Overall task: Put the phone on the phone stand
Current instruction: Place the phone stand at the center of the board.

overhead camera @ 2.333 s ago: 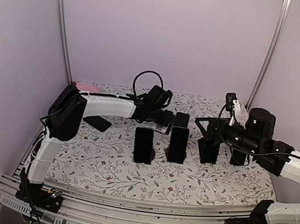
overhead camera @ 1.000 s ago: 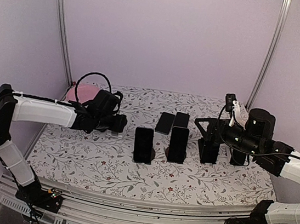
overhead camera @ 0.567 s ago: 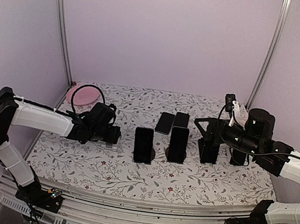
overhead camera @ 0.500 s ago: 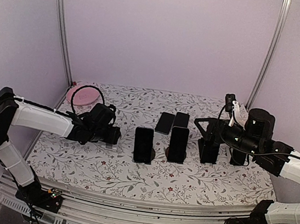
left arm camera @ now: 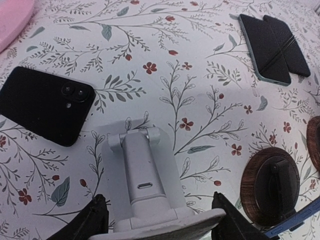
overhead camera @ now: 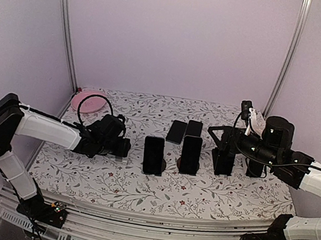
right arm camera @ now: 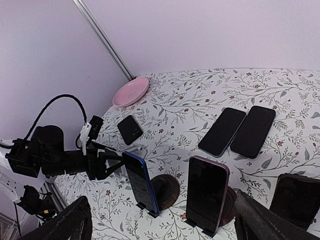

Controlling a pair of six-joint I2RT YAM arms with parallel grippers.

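Observation:
A white phone stand sits low over the floral table, and my left gripper is shut on its upper plate, one dark finger at each side. From above, the left gripper is left of the blue phone. A black phone lies camera side up just beyond the stand; it also shows from the right wrist. My right gripper hovers open at the right, nothing between its fingers.
A blue phone and a purple phone stand on round wooden stands. Two phones lie flat behind them. More dark phones stand under the right arm. A pink plate sits back left.
The left arm swung from the middle of the table out to the left, then came down and forward beside the blue phone. The right arm has stayed still.

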